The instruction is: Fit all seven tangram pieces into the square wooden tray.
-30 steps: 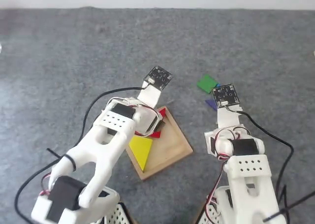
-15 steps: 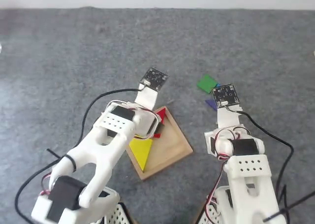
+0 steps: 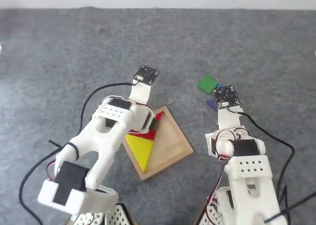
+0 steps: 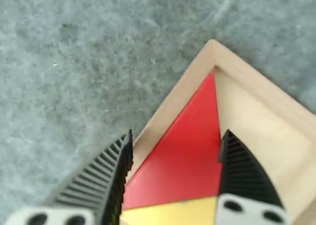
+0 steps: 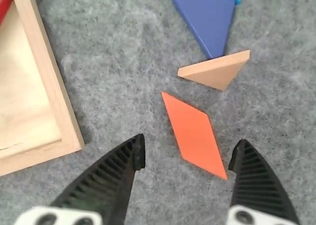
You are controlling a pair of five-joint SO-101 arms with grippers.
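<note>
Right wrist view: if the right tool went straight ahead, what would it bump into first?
Probably the flat orange parallelogram piece, lying on the grey carpet straight ahead of the open right tool; how far off it is can't be judged.

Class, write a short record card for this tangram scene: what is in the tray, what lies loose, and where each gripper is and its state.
Surface: grey felt mat
Tray contents: wooden tray holds a red triangle in one corner, with a yellow triangle touching it
Loose on the mat: orange parallelogram, wood-coloured triangle, blue triangle, green square
Left gripper: open, over the red triangle
Right gripper: open, over the orange parallelogram, beside the tray
</note>
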